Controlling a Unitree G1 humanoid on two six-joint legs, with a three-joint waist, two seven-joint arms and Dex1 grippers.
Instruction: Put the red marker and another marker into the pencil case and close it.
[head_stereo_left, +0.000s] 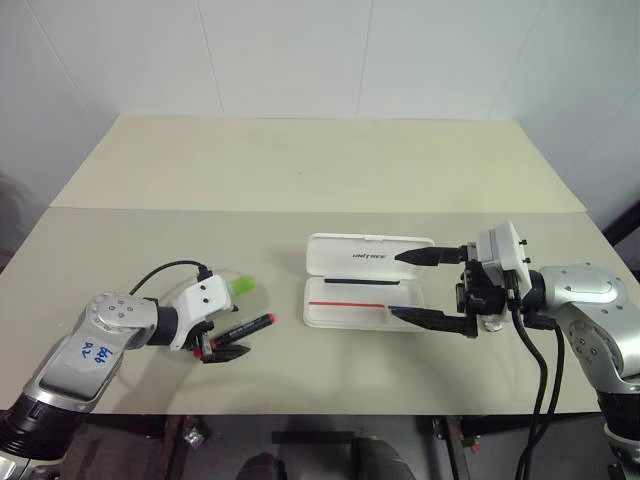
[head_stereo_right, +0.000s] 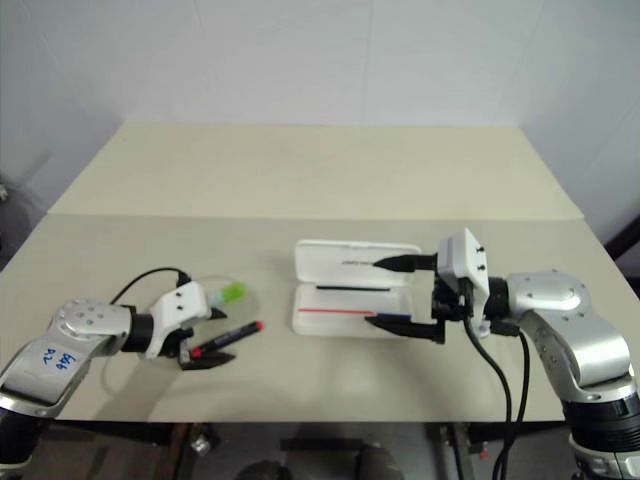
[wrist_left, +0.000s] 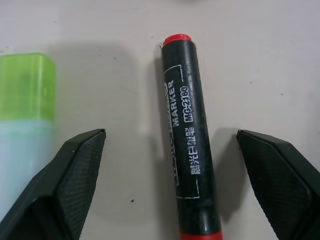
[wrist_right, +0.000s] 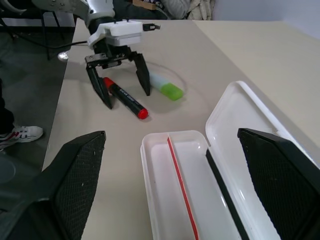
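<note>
**Both grippers wide open, markers still on the table**

Left gripper (head_stereo_left: 228, 352) straddles the red marker (head_stereo_left: 245, 329), fingers spread, untouched; another marker (head_stereo_left: 240, 287) lies at its twelve o'clock. At three o'clock the pencil case (head_stereo_left: 362, 283) lies open.

Right wrist view: right gripper (wrist_right: 170, 165), fingers apart, faces the open case.

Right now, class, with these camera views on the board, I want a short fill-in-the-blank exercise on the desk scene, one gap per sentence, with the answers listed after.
1. The white hard plastic pencil case lies with its lid ____.
2. The left end effector straddles the black-barrelled marker whose cap is ____.
3. Beside that marker lies a pale mint highlighter with a ____ cap.
4. The right end effector hovers at the case with its fingers ____.

Missing words: open; red; lime-green; open
</note>
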